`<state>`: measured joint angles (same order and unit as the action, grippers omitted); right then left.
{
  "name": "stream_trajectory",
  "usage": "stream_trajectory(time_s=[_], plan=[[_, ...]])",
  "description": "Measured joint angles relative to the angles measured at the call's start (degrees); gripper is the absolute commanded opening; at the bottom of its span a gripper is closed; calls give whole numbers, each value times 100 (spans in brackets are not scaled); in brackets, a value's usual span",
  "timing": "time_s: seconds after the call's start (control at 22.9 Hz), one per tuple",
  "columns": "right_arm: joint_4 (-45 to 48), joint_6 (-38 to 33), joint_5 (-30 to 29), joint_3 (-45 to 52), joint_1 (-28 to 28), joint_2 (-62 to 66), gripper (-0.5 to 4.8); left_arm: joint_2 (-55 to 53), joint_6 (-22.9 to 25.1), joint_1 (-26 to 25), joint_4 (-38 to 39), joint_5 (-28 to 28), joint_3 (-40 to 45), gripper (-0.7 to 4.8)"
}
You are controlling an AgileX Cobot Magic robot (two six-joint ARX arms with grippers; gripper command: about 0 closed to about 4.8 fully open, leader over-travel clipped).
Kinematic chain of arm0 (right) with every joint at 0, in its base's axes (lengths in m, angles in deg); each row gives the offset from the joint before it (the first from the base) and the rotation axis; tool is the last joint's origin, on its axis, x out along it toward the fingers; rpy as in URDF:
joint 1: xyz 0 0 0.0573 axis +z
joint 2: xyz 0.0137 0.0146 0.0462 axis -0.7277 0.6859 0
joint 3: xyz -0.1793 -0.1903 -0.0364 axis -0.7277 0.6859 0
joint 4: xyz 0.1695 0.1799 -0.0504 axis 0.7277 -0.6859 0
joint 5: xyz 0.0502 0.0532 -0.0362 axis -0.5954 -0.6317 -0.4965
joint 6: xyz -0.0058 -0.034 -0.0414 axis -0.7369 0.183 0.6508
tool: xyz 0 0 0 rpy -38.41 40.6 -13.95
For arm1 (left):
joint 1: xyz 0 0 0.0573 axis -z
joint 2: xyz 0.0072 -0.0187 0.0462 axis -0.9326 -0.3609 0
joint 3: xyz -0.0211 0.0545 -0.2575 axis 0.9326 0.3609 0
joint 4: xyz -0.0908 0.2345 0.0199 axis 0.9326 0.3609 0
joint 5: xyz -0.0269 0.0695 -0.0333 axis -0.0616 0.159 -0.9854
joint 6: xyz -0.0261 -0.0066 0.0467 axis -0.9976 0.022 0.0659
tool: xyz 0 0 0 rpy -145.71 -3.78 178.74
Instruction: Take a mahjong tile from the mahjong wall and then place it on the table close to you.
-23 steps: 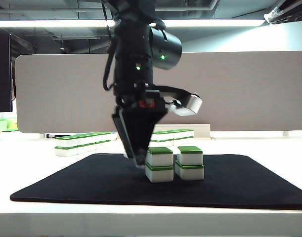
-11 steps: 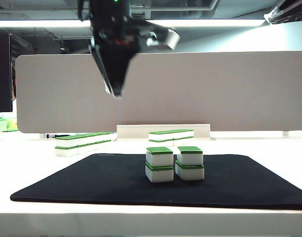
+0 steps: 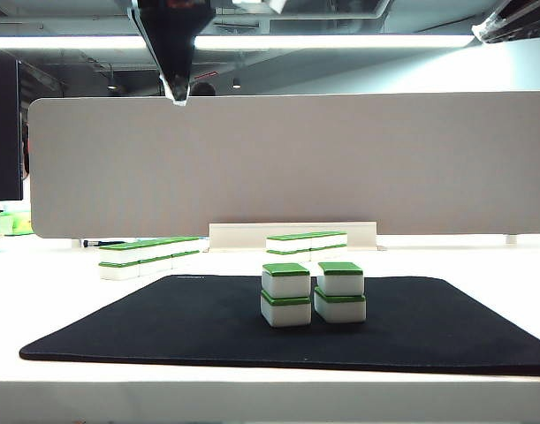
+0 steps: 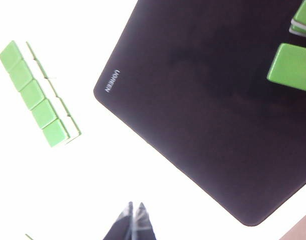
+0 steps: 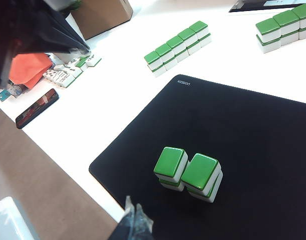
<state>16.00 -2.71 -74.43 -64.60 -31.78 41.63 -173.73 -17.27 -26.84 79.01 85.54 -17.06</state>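
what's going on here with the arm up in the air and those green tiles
The left gripper hangs high above the table, shut and holding nothing. Two two-high stacks of green-topped tiles sit side by side on the black mat. The mahjong wall stands beyond the mat on the left. The right gripper is shut too, above the mat's near edge, off to the side.

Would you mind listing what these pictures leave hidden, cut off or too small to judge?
- Left tool: the exterior view's top edge cuts off everything above its shut tips.
- Right tool: cut off at the exterior view's top right corner; only dark, shut tips show in the right wrist view.
- Tile faces: on the two stacks on the mat, only green backs and white sides show.
- Mahjong wall: seen end-on in the exterior view, so its tiles overlap.
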Motion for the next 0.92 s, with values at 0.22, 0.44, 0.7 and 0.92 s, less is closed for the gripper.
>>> stream_trajectory(time_s=[0.22, 0.44, 0.7, 0.92], plan=[[0, 0, 2, 0, 0, -2, -1, 177, -9, 0, 109, 168, 0, -6], [0, 0, 0, 0, 0, -2, -1, 321, -203, -2, 597, 1305, 0, -6], [0, 0, 0, 0, 0, -4, -1, 350, -758, -7, 529, 2234, 0, -6], [0, 0, 0, 0, 0, -4, -1, 350, -796, -7, 232, 2337, 0, -6]])
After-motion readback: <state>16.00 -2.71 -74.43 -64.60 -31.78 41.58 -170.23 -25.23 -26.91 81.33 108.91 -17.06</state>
